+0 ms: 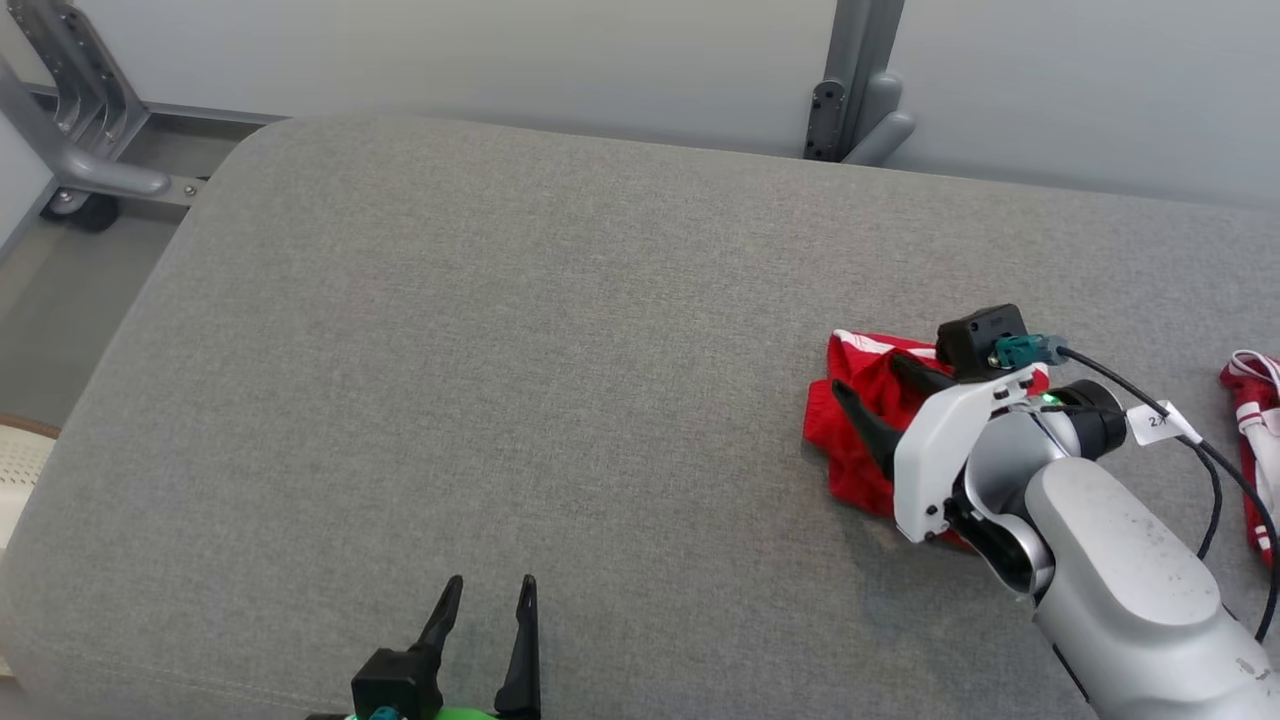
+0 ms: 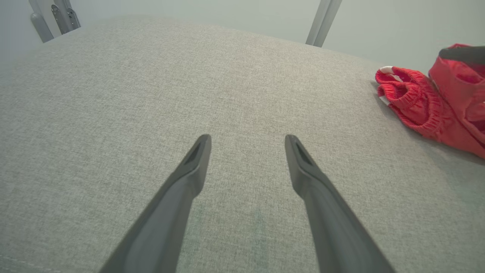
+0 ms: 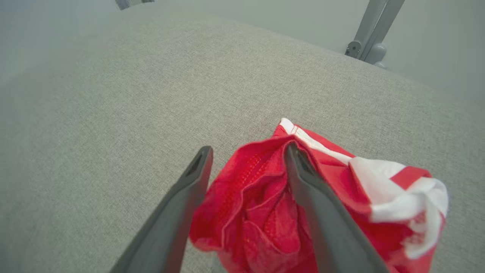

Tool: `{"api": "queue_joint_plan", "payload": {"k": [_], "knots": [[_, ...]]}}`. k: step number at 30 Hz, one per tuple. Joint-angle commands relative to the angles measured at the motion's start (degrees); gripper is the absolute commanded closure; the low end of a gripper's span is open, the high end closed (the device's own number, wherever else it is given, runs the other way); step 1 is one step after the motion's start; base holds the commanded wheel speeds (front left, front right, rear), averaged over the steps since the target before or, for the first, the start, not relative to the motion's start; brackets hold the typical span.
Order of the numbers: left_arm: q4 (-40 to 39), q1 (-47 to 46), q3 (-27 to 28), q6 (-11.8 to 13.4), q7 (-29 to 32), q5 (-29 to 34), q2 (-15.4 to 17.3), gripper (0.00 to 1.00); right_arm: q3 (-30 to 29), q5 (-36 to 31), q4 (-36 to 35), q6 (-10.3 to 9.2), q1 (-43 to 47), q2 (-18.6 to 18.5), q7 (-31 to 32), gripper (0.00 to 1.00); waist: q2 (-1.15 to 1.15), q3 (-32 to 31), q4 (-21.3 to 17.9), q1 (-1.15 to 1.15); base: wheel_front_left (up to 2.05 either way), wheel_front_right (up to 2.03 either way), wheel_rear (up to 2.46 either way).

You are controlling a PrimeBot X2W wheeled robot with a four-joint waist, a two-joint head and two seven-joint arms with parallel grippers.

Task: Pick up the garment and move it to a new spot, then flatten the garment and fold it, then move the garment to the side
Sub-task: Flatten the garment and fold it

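In the head view, your garment (image 1: 850, 440) is a crumpled red bundle right of centre on the grey fabric worktop (image 1: 500, 350). Its long axis runs roughly up and down the frame, with the white-striped edge at the upper end. Your right end effector (image 1: 865, 373) sits over it from the lower right, fingers spread and pointing to the upper left, and nothing is pinched between them. A second red-and-white cloth (image 1: 1255, 450) lies at the right edge, apart from the bundle. Your left end effector (image 1: 491, 585) is at the bottom centre, fingers apart and pointing up over bare fabric.

In the left wrist view, you see the left end effector (image 2: 248, 140) released above the worktop (image 2: 151, 94). The garment (image 2: 416, 106) is at the right edge, its gathered elastic band pointing left.

In the right wrist view, the right end effector (image 3: 248, 149) stands released. The garment (image 3: 265, 212) is bunched between and beneath its fingers, and the right-hand fingertip (image 3: 291, 151) touches the top fold. The white stripe runs from the frame's centre towards the lower right.
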Motion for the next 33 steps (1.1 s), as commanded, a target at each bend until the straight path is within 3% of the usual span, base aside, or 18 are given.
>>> {"api": "queue_joint_plan", "payload": {"k": [1,9,17,22,31,32,33], "knots": [[0.2,0.7,0.2,-0.1,-0.1,0.4,0.1,0.0,0.2,0.4,-0.5,-0.03,1.0,0.0,-0.6,0.0,0.0,-0.3,-0.5,0.0,0.0,0.0,0.0],[-0.5,2.1,1.5,0.5,-0.1,0.9,0.0,0.0,-2.4,0.8,-9.7,-0.04,8.2,-1.3,-8.0,0.0,0.0,-1.5,-3.2,0.0,0.0,0.0,0.0],[-1.5,3.6,2.0,0.4,-0.1,1.3,0.0,0.0,-16.6,-8.0,-15.7,-0.04,22.8,-0.4,-20.5,0.0,0.0,-2.6,-5.9,0.0,0.0,0.0,0.0],[-1.9,3.9,2.6,0.3,-0.1,1.7,0.0,0.0,-25.0,-13.3,-13.4,-0.04,29.5,2.9,-27.2,0.0,0.0,-3.3,-6.4,0.0,0.0,0.0,0.0],[-3.3,5.6,4.9,-0.5,-0.1,3.4,0.0,0.0,-35.4,-17.9,-15.1,-0.04,37.0,9.1,-28.4,0.0,0.0,-4.5,-6.9,0.0,0.0,0.0,0.0],[-3.3,5.7,5.2,-0.5,-0.1,3.5,0.0,0.0,-35.7,-17.8,-15.3,-0.04,37.2,9.5,-28.4,0.05,0.0,-4.5,-6.9,0.0,0.0,0.0,0.0],[-3.4,5.9,5.4,-0.6,-0.1,3.6,0.0,0.0,-35.8,-17.7,-15.3,-0.04,37.3,9.9,-28.4,0.42,0.0,-4.5,-6.9,0.0,0.0,0.0,0.0]]}}
